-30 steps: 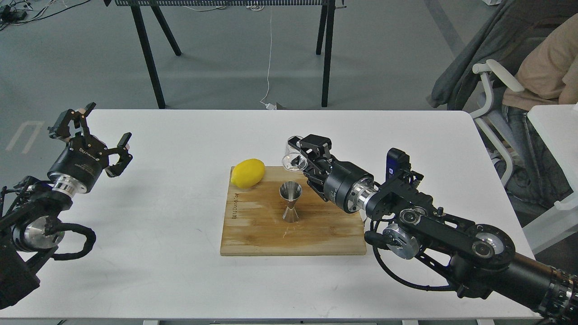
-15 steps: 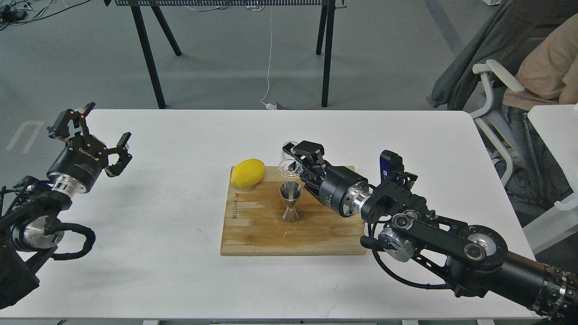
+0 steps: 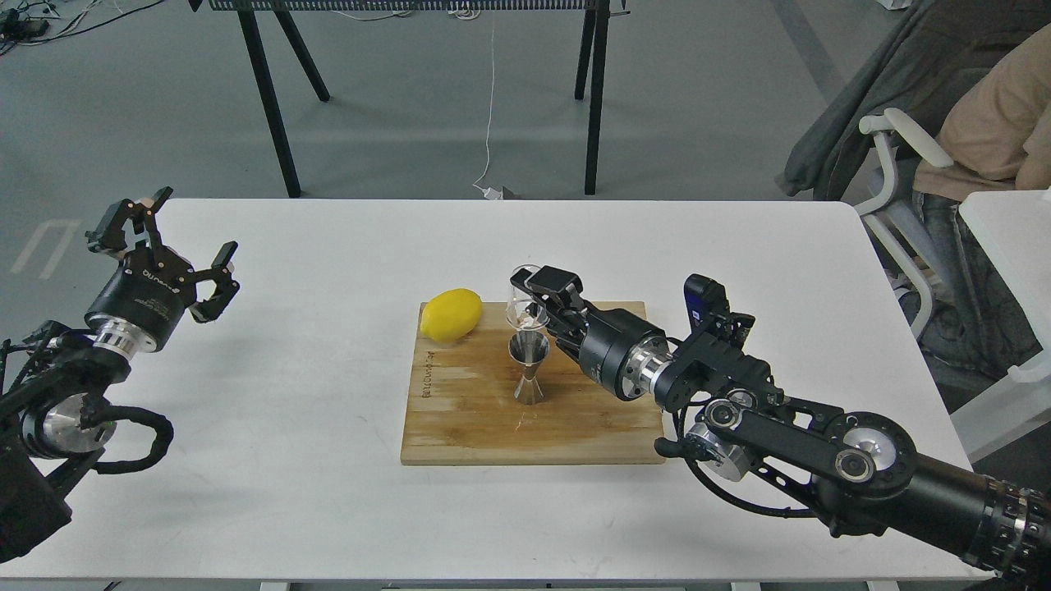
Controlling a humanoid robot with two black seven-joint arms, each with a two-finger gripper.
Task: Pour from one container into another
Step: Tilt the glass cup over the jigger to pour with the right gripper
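Right tool [image 3: 538, 302] grips glass cup [image 3: 520, 305] | tilted above jigger [image 3: 529, 366]

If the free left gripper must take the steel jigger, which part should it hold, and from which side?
Probably the narrow waist of the jigger, coming from the left. It stands upright on the wooden board, and both cones flare, so they would likely stop slipping. The right gripper holds the glass cup above its top.

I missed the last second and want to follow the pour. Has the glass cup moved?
Yes. The glass cup, held by the right gripper, has shifted left and down, now just above the jigger standing on the board.
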